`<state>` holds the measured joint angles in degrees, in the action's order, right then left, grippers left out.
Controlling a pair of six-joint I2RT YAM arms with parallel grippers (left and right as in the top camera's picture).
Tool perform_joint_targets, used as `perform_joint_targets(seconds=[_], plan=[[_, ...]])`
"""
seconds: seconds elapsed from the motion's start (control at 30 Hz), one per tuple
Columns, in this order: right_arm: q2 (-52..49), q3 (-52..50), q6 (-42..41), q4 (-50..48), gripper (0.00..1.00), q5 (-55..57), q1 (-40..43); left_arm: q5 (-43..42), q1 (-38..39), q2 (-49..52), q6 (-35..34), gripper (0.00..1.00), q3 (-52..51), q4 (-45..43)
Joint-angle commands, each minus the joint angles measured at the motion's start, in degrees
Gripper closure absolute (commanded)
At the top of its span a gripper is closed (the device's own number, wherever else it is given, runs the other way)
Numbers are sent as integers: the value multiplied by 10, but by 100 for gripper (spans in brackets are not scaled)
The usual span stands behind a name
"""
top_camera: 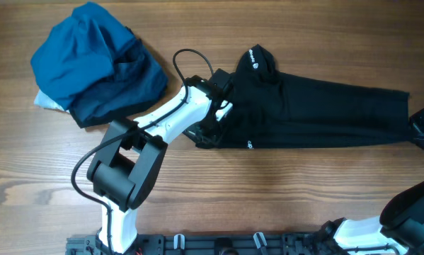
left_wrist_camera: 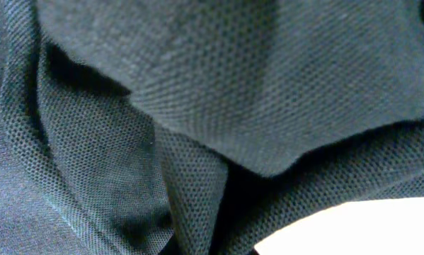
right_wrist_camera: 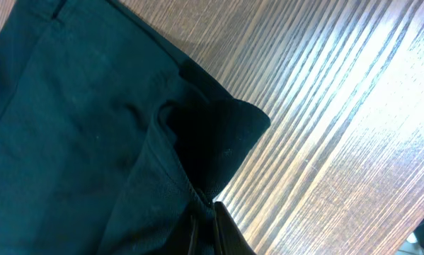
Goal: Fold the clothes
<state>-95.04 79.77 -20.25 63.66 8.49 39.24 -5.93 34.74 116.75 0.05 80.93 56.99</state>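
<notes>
The clothes [top_camera: 325,106] are one black shirt lying in a long band from the table's middle to its right edge, with a small white logo [top_camera: 254,60] at the upper left end. My left gripper [top_camera: 222,106] is sunk into that left end. Its wrist view is filled with black mesh cloth [left_wrist_camera: 268,85], folds draw together at the bottom edge, and the fingers are hidden. My right gripper [top_camera: 422,129] is at the shirt's far right end. In its wrist view the gripper [right_wrist_camera: 204,227] is shut on a corner of the shirt [right_wrist_camera: 91,127].
A bright-blue and navy bundle of garments [top_camera: 91,60] lies at the back left, close to the left arm's elbow. Bare wooden tabletop [top_camera: 268,184] runs along the front. The arm bases stand at the front edge.
</notes>
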Motion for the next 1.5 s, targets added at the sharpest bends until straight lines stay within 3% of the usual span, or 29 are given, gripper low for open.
perform_joint_targets(seconds=[0.0, 0.13, 0.27, 0.37, 0.53, 0.63, 0.8, 0.83, 0.9, 1.07, 1.17, 1.23, 1.3, 1.33, 1.47], plan=[[-4, 11, 10, -7, 89, 10, 3, 8, -5, 4, -5, 96, -3, 0], [-4, 11, 38, -51, 49, -62, 1, 8, -5, 4, -6, 96, -3, -4], [-6, -4, 22, -44, 44, -75, 1, 9, -5, 4, -6, 95, -3, -2], [-17, -74, 6, -79, 42, -75, 1, 9, -5, 4, -5, 94, -3, -2], [-47, -179, -16, -113, 43, -82, 2, 8, -5, 4, -5, 93, -3, -2], [-49, -184, -24, -118, 43, -81, 2, 9, -5, 4, -5, 92, -3, -2], [-49, -186, -28, -130, 66, -70, 2, 8, -5, 4, -5, 92, -3, -8], [-49, -185, -29, -145, 83, -74, 2, 9, -5, 4, -5, 92, -3, -8], [-49, -165, -24, -146, 94, -106, 4, 9, -5, 4, -5, 93, -3, -6], [-48, -65, 7, -84, 96, -152, 6, 9, -5, 4, -5, 93, -3, 2], [-49, -63, 6, -107, 96, -152, 6, 9, -5, 4, -5, 93, -3, 2], [-50, -64, 1, -126, 89, -152, 6, 9, -5, 4, -5, 93, -3, 2], [-52, -64, 1, -115, 48, -152, 6, 9, -5, 4, -5, 93, -3, 2], [-52, -64, 5, -99, 39, -149, 6, 9, -5, 4, -5, 93, -3, 2], [-52, -82, -10, -58, 37, -76, 6, 8, -5, 4, -6, 92, -3, 0]])
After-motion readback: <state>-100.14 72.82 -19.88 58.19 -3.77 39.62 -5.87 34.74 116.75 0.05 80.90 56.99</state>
